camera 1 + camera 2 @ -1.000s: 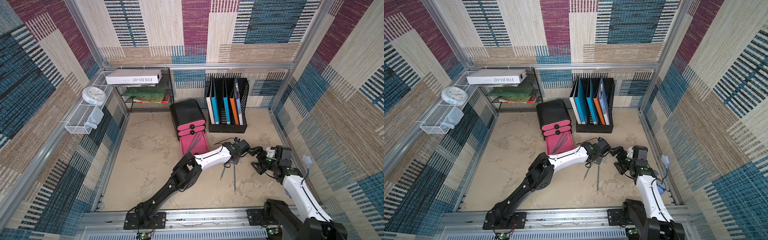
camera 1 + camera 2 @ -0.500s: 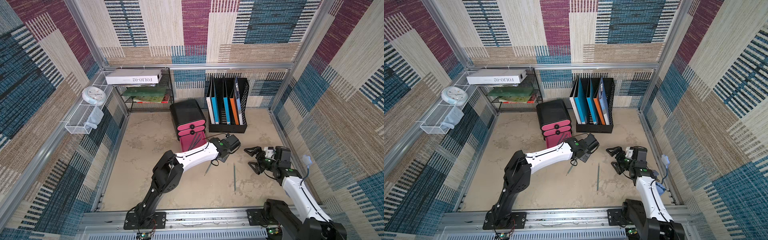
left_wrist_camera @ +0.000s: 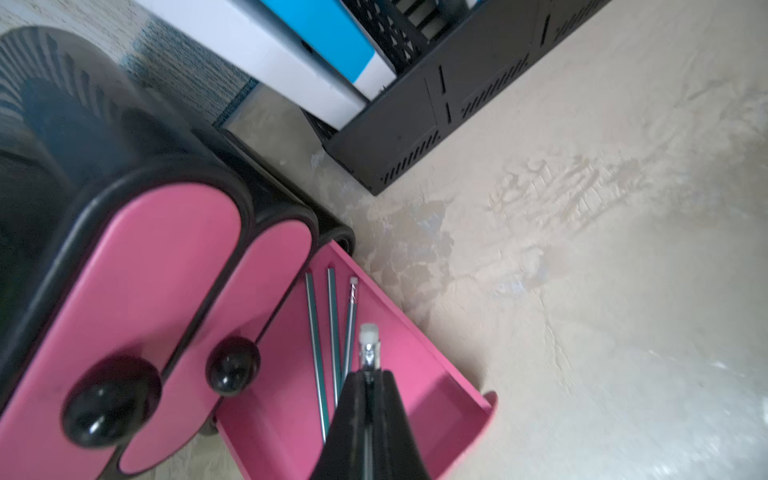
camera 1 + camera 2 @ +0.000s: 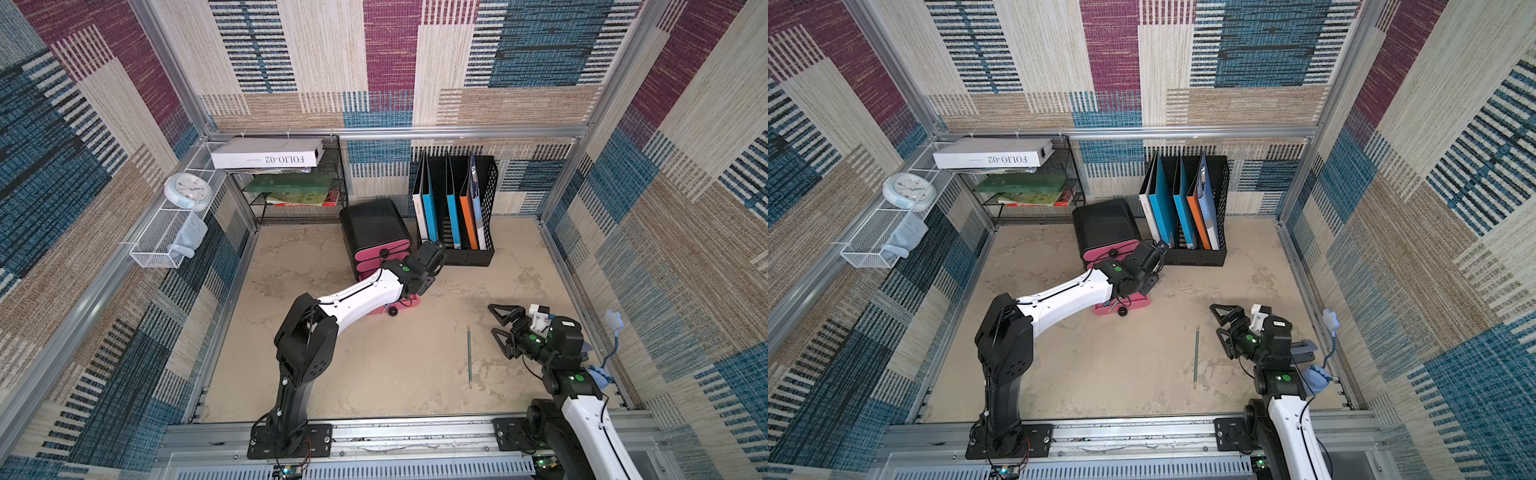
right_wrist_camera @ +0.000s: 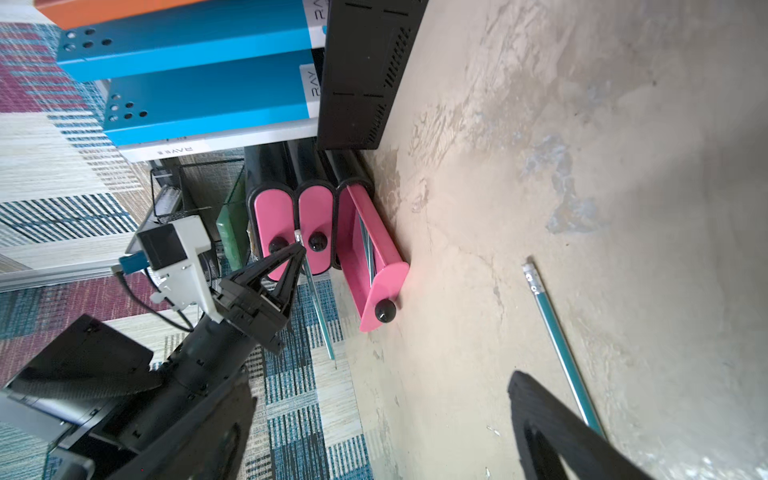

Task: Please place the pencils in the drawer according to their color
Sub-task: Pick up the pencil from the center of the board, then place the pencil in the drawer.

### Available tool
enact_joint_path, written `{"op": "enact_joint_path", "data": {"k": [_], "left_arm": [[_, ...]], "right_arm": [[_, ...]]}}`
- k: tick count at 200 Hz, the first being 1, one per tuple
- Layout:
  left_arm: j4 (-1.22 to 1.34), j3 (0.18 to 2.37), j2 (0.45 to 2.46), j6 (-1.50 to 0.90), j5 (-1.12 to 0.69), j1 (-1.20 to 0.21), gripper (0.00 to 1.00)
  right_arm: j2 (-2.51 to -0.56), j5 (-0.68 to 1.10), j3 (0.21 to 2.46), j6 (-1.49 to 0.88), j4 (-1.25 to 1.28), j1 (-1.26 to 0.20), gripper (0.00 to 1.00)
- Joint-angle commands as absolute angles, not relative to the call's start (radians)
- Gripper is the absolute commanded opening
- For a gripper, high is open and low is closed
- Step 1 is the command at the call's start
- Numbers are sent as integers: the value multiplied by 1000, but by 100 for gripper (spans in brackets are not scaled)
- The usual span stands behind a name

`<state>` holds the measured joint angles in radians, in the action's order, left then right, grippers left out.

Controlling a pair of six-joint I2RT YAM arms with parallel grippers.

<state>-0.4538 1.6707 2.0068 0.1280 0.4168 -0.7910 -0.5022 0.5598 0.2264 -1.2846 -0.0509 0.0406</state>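
Top views both give us the beige table first, with the black file holder at its far edge and the black drawer chest just beside it. We see the chest's two upper pink drawers shut, while the bottom drawer is pulled out, resting on the table.

Next comes the left gripper, reached across to the chest and hanging above that open drawer. Its jaws are clenched on a held pencil, gripped just below the metal band (the white eraser pokes out past the fingertips), and the right wrist view shows its shaft as teal-green. Three pencils already lie side by side inside the open drawer.

The right gripper sits apart from all this, jaws spread wide and empty. A loose pencil, also teal-green, lies flat on the table near it.
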Motion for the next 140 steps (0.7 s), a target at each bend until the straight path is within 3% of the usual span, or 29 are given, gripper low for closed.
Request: {"op": "enact_joint_path", "data": {"k": [1, 140], "left_arm": [[-356, 1688, 2038, 220, 400, -764, 0], [-205, 1633, 2166, 297, 366, -654, 0]], "right_arm": [[-445, 496, 192, -1355, -36, 41, 99], [-543, 463, 213, -1310, 8, 39, 99]]}}
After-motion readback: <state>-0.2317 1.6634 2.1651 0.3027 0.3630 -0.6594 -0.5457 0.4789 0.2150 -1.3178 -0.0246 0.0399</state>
